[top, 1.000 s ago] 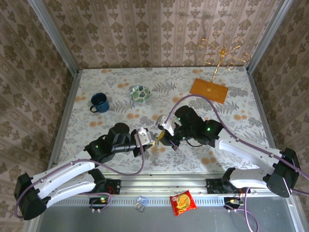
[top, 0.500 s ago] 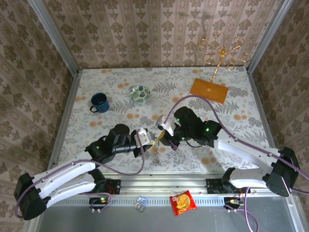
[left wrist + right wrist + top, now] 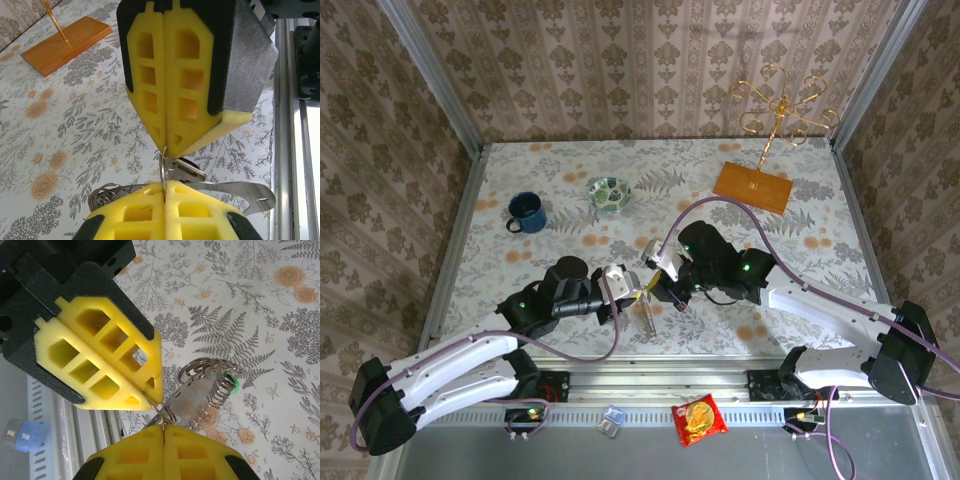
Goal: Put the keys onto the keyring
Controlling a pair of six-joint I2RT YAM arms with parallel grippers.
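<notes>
The keyring (image 3: 162, 167), thin grey wire, is pinched by both the left gripper (image 3: 165, 188) and right gripper (image 3: 163, 428).

floral table (image 3: 820, 255) with mug (image 3: 525, 212), bowl (image 3: 610, 193), wire stand (image 3: 753, 186)

- a robot test cell in a lab is shown, dressed up as a corner of a home.
- patterned wallpaper panels (image 3: 620, 70) are held between bare aluminium posts (image 3: 430, 75).
- a flower-printed cover (image 3: 560, 160) is laid over the table.
- two arms (image 3: 450, 360) are bolted to a slotted metal rail (image 3: 660, 385), and purple cables (image 3: 720, 205) are left exposed.
- household props are set out: a blue mug (image 3: 525, 212), a small bowl (image 3: 610, 193), and a gold wire stand (image 3: 780, 110) on a wooden base (image 3: 753, 186).
</notes>
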